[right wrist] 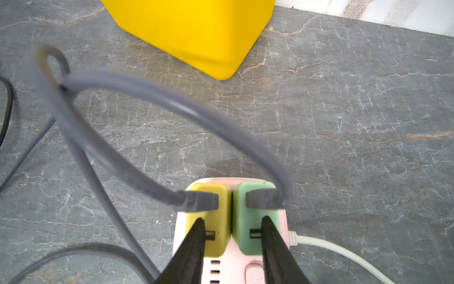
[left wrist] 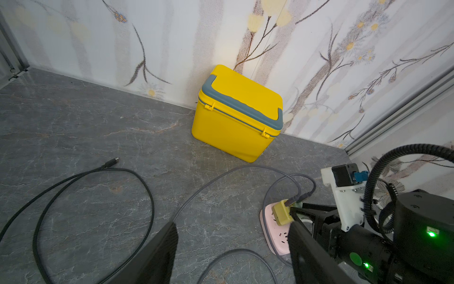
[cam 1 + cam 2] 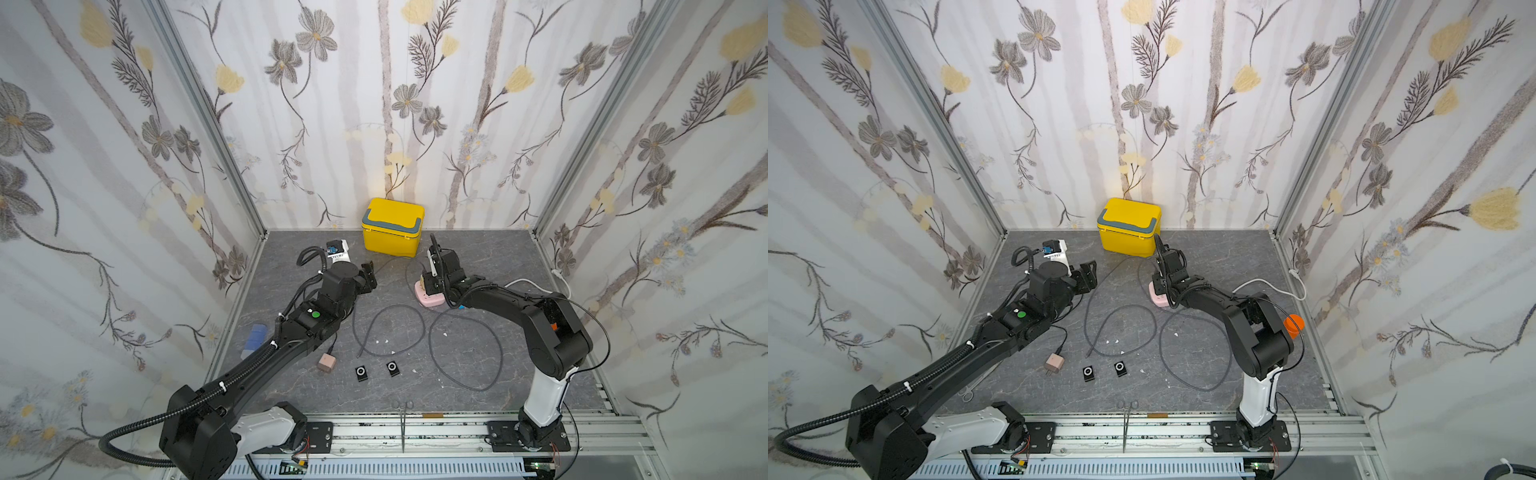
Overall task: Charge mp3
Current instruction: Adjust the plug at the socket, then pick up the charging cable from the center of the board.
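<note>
Near the front of the surface (image 3: 478,257): mp3 (image 3: 362,372) and second mp3 (image 3: 392,368), flat, side by side, apart, neither plugged in. To their left, pink charger (image 3: 326,363) lying loose, black cable (image 2: 111,163) running to it from under the left arm

Mid-surface, in front of the yellow box (image 3: 392,228): pink strip (image 1: 233,268) with white lead (image 1: 331,248). Plugged into it, yellow charger (image 1: 218,221) and green charger (image 1: 247,247), upright, side by side, touching. Grey cable (image 1: 196,201) in the yellow one, second grey cable (image 1: 260,199) in the green, both trailing off in wide loops across the surface, one loose end just behind the mp3, not touching

Right hand (image 1: 233,220) directly above the two chargers, fingers parted, one tip over each charger, clamped on nothing; contact with them impossible to tell. Left hand (image 3: 368,277) well left of the strip, spread wide, empty, clear of the surface
</note>
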